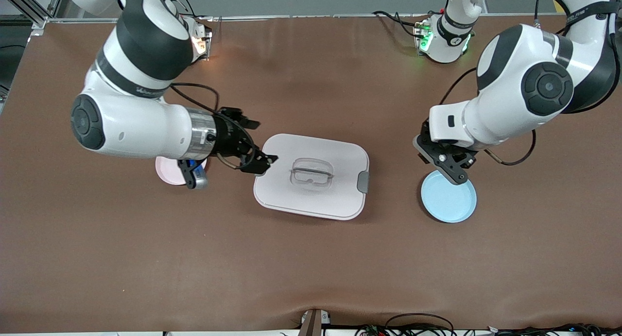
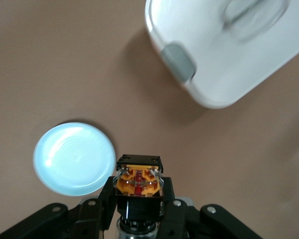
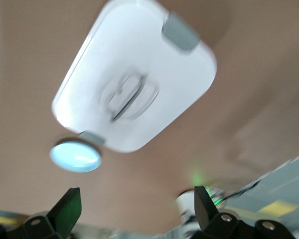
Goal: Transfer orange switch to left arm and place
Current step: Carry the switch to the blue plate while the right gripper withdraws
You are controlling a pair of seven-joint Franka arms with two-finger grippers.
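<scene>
Item: orange switch [image 2: 139, 182]. We find it clamped in the left pincer [image 1: 456, 173], whose fingers are drawn in tight on its black body, orange face outward. We judge the pick-up and the handover done; the set-down remains.

Item: left pincer. It hangs over the rim of the blue plate [image 1: 449, 200], pointing down at the bench [image 1: 311, 258], its arm folded at the elbow.

Item: right pincer [image 1: 260, 163]. Fingers spread wide, nothing held. It reaches sideways from a low, level forearm and hangs over the edge of the box [image 1: 311, 176] at the right arm's end. The pink plate [image 1: 167, 173] lies under its wrist.

Item: box. It sits between the two pincers, lid on, and we reckon the pass is already done.
</scene>
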